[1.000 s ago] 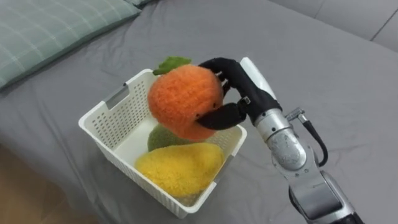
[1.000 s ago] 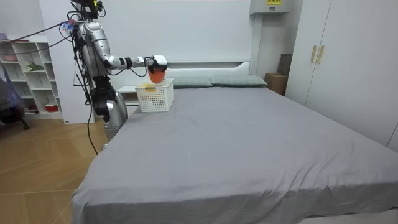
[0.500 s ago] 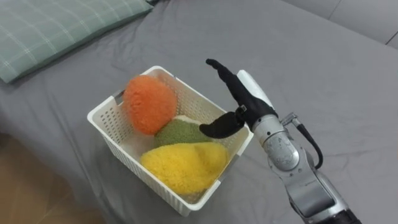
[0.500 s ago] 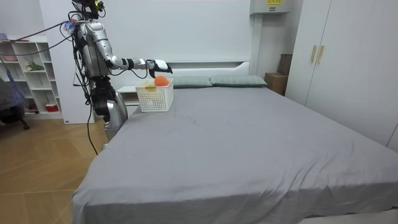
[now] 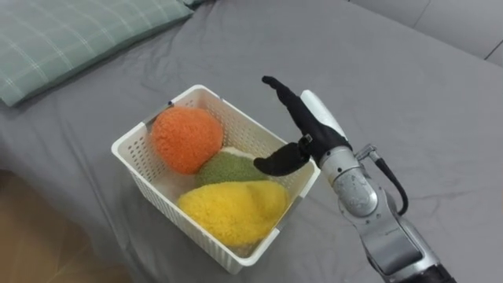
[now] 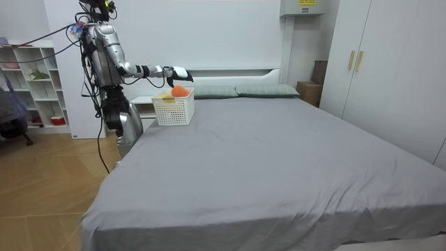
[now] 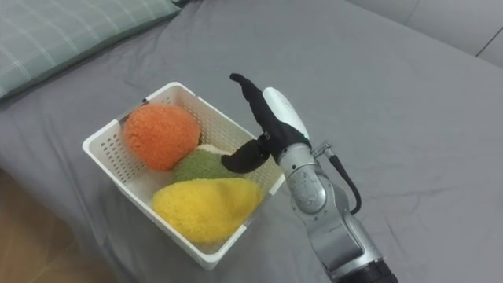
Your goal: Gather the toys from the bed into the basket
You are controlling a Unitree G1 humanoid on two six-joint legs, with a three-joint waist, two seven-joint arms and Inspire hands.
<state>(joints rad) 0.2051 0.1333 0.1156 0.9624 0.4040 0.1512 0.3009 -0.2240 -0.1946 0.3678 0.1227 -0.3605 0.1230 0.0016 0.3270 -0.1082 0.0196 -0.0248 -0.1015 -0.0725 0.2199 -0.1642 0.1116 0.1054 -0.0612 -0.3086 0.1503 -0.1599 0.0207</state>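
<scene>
Lying at the upper left of the eye views, a pale checked pillow [image 5: 75, 35] is cut off by the frame, so only part of it can be seen. Just beside it on the grey bed [image 5: 416, 94] sits a white slatted basket [image 5: 240, 126], and the toys are inside it. An orange plush toy [image 5: 186, 139] rests against the basket's left-hand corner and rises above the rim. A green toy [image 5: 228, 167] is wedged beneath it and mostly hidden, so its shape is hard to make out. A yellow toy [image 5: 228, 208] lies along the near side, its lower part showing inside the rim. To the right of the basket the right hand [image 5: 306, 130] hangs over the far rim, holding nothing: its fingers are stretched straight and point up and away, the thumb reaches out above the green toy, and it touches none of the toys. The forearm runs down to the lower right and is cut off there. In the room view the robot stands upright at the room view's left, by the bed's corner near the pillows, with its right arm held out level over the basket
</scene>
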